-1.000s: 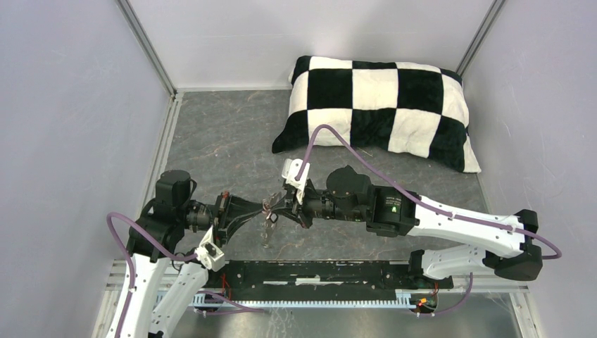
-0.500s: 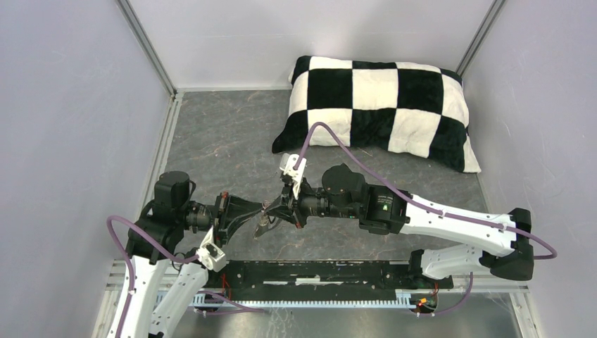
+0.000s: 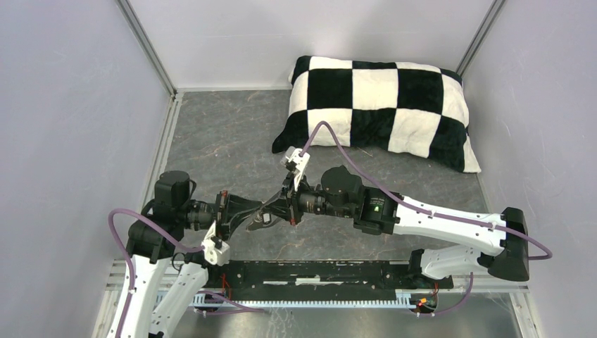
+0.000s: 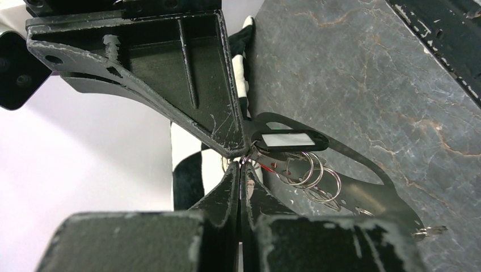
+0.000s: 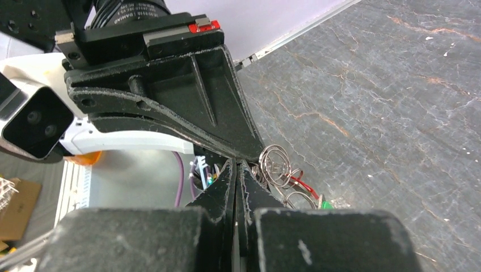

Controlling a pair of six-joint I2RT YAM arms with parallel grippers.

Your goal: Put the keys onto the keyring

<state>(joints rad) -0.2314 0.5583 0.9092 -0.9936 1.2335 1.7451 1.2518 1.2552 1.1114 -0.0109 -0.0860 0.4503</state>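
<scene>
1. Left tool (image 4: 241,170) and right tool (image 5: 237,167) sat tip to tip, both pinched shut on the keys (image 4: 289,139).
2. Bunch dangled above the counter (image 3: 211,134), at 7 o'clock from the pillow (image 3: 380,98).

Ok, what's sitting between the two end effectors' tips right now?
The key bunch, split rings and a black tag, pinched where the left end effector and right end effector meet; both wrist views show it.

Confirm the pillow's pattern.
Black-and-white checked pillow; the top external view shows it best.
</scene>
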